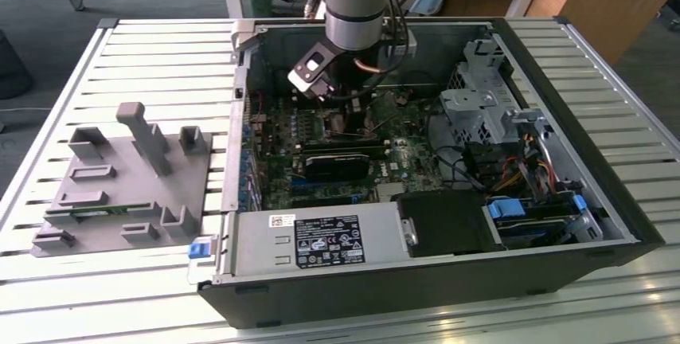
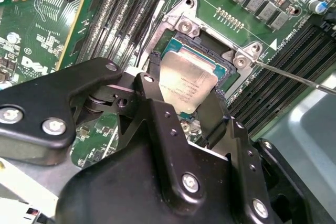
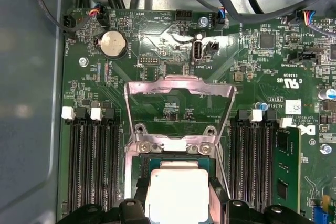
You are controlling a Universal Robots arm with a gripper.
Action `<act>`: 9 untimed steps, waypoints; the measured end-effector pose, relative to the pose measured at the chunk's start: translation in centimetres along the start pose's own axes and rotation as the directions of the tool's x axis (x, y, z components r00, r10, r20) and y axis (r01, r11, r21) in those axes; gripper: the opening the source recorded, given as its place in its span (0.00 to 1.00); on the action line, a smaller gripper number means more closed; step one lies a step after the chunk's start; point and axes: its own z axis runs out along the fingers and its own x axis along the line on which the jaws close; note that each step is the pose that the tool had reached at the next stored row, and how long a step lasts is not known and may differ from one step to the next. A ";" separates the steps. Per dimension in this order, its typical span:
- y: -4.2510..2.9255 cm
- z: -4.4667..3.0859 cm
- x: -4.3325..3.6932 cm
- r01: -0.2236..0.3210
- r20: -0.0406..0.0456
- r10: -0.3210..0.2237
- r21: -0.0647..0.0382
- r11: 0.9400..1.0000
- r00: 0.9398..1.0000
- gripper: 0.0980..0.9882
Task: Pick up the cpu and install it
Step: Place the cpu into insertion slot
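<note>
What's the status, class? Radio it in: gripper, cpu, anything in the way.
One gripper, shut on the cpu. Chip at the open socket, seated or not unclear. Retention plate flipped up, clear of it.

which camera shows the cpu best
Second wrist view: the cpu shows most of its silver top, gripper shut on it over the socket. First wrist view cuts it at the frame edge; in the exterior view the arm stands over it.

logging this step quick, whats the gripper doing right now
gripper: closed on the cpu, holding it at the open socket
</note>
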 end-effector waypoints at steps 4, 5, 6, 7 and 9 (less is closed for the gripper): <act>-0.02 0.26 0.04 0.000 0.001 0.000 0.001 1.000 1.000 0.49; -0.02 0.27 0.04 0.000 0.001 0.000 0.001 1.000 1.000 0.49; -0.02 0.29 0.04 0.000 0.000 0.000 0.000 1.000 1.000 0.49; -0.01 0.30 0.05 0.000 0.000 0.000 0.000 1.000 1.000 0.49; -0.01 0.31 0.05 0.000 0.000 0.000 0.000 1.000 1.000 0.49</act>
